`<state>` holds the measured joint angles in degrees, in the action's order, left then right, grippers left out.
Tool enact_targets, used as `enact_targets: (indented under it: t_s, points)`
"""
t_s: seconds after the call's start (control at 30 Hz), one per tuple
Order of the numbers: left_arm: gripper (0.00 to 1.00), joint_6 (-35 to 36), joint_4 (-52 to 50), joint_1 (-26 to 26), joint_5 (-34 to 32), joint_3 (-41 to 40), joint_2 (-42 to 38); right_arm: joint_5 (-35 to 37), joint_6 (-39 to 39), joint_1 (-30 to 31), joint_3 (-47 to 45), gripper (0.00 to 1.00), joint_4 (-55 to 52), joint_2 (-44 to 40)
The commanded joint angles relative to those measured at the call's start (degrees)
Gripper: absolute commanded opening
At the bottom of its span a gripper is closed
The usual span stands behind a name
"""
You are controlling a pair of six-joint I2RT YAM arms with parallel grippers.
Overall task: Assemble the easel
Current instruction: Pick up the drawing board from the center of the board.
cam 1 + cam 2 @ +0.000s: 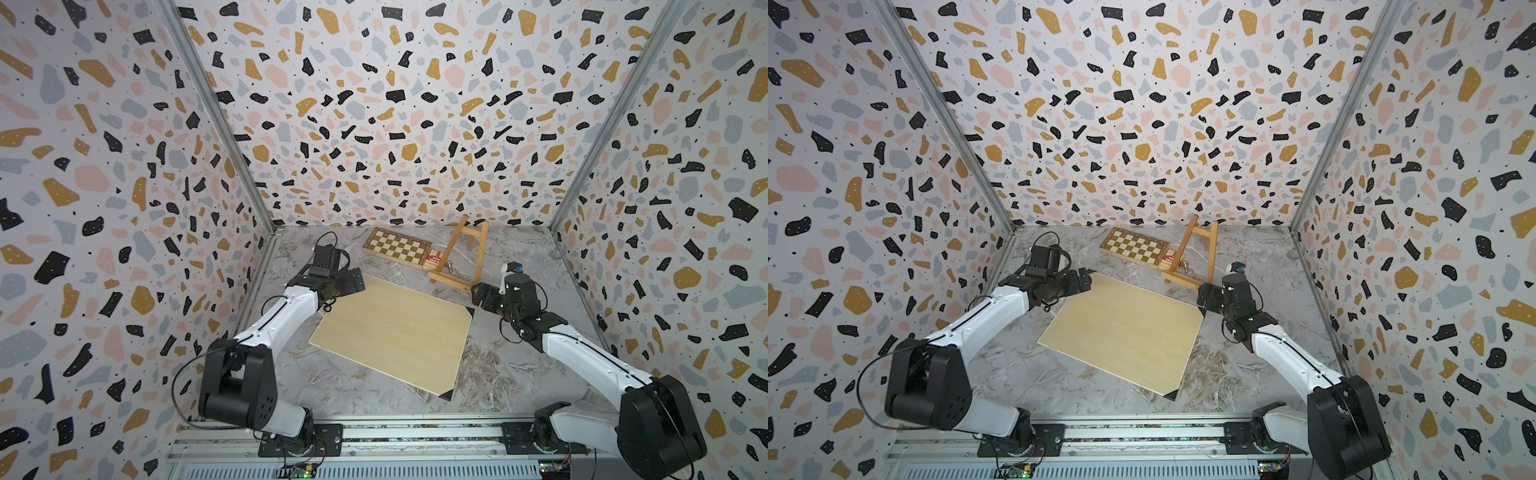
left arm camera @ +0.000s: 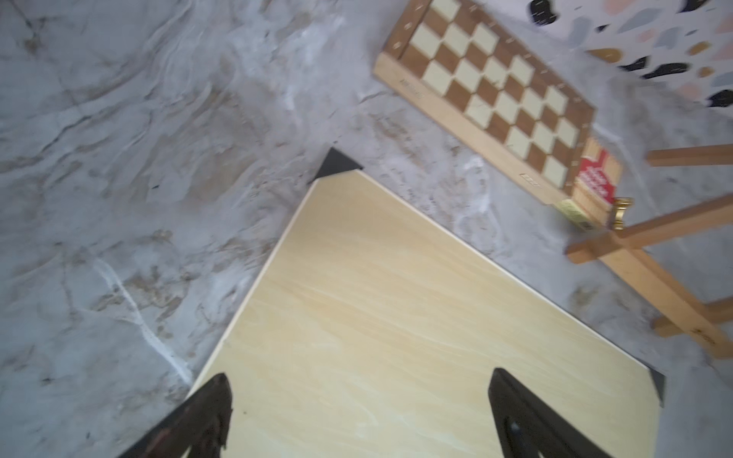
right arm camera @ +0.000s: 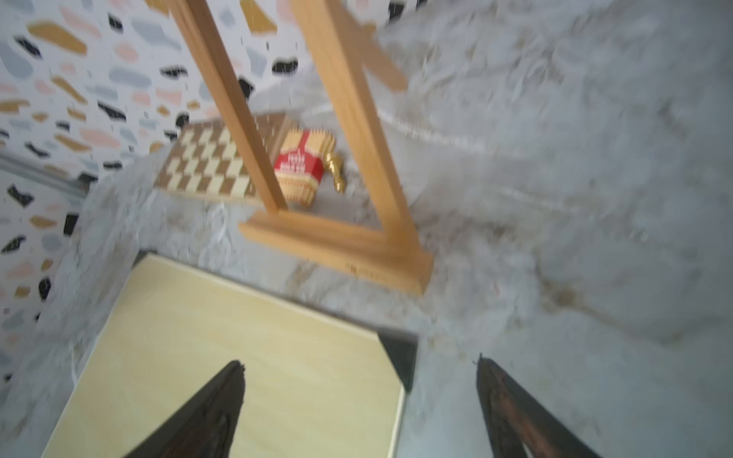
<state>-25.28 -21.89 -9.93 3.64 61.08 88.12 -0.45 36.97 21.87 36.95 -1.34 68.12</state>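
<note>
Though wrist-cropped, easel (image 1: pixel 451 281) (image 1: pixel 1183 281) whole in both top views.

Bright, even, diffuse light from above. Soft, faint shadows beneath arms (image 1: pixel 291 307) and along board (image 1: pixel 392 332) edge in both top views. Sharp centre there, strong wide-angle perspective spread of walls (image 1: pixel 104 166) toward frame edges. Mild softness in left wrist view, chessboard (image 2: pixel 496 91) squares legible. Heavy motion blur in right wrist view: smeared easel (image 3: pixel 345 242), streaked table (image 3: pixel 575 158).
</note>
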Motion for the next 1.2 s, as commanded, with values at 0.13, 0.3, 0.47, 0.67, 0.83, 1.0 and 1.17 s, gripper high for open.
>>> enact_targets:
  t_s: [0.13, 0.3, 0.47, 0.67, 0.83, 1.0, 1.17]
  points:
    - [0.99, 1.96, -3.93, 4.78, 4.91, 2.85, 9.23, -13.38, 6.24, 2.72, -5.42, 0.96, -7.52, -1.35]
    - [0.99, 2.34, -5.34, 5.63, 5.34, 3.83, 13.47, -16.74, 6.27, 3.64, -6.40, 0.98, -7.24, 0.87]
    - [0.99, 2.12, -6.76, 5.63, 7.04, 3.32, 14.78, -21.09, 6.18, 3.87, -7.13, 0.99, -6.47, 3.63]
    - [0.99, 0.99, -5.78, 5.50, 12.29, -0.36, 14.22, -22.81, 5.26, 3.45, -7.95, 0.99, -7.25, 5.55]
    - [0.99, 1.05, -6.21, 2.43, 16.04, -3.51, 11.80, -25.45, 3.46, -0.11, -9.43, 0.99, -9.83, 4.00]
    - [0.98, -1.19, -4.49, -1.20, 17.15, -9.91, 5.61, -26.03, -1.14, -5.13, -9.63, 1.00, -16.45, 0.59]
    - [0.99, -3.18, -4.39, -1.32, 12.82, -13.57, 2.07, -24.55, -5.06, -10.57, -10.23, 1.00, -23.33, -1.89]
